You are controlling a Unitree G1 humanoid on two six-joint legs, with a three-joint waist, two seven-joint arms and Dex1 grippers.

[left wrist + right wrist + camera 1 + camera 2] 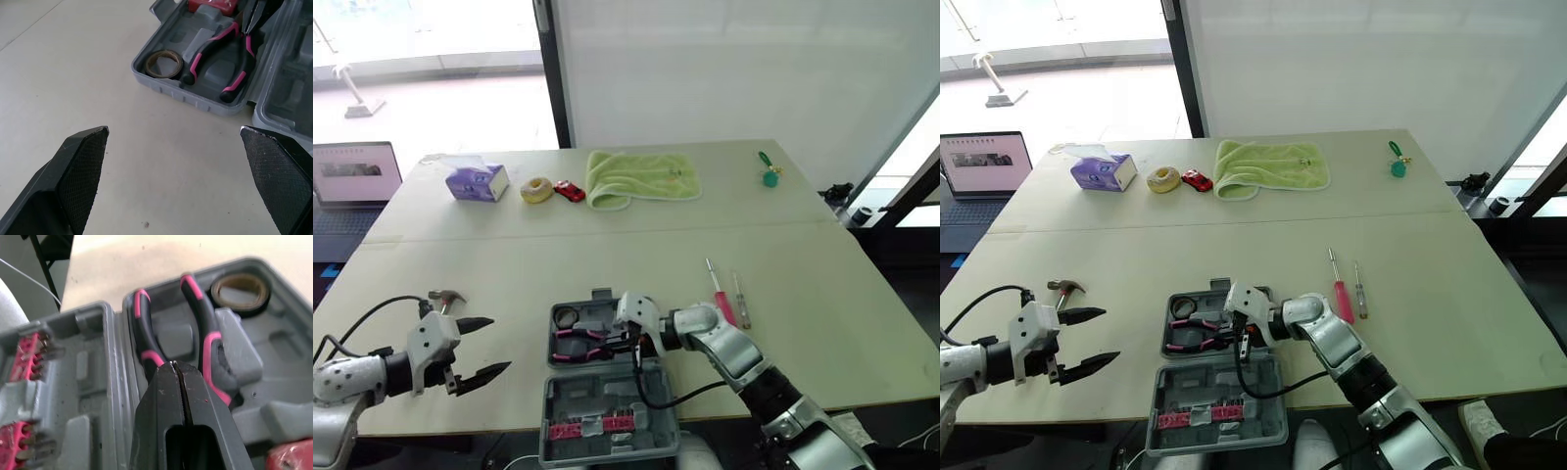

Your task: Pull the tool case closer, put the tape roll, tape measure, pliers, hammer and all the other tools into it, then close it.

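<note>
- The open grey plastic tool case (597,397) sits at the lower centre of the head views, close to the near table edge. From there, both arms can likely reach it for loading.
- The pink-and-black-handled pliers (579,345) lie in the moulded tray, and the dark tape roll (566,316) rests in the tray's back corner. Both look stowed.
- The right gripper (177,364) hangs just over the pliers' handles. Its fingers are pressed together with nothing between them.
- A red object (293,458) also shows in the tray. It may be the tape measure, but I cannot be sure.
- The left gripper (499,343) hovers at the lower left with its fingers spread wide and empty, pointed toward the case.
- The steel-headed hammer (445,297) lies on the table just behind the left gripper, which makes it the likely next pick.
- The red-handled screwdriver (722,302) and the slim pale-handled screwdriver (741,308) lie side by side right of the case. They are still outside it.
</note>
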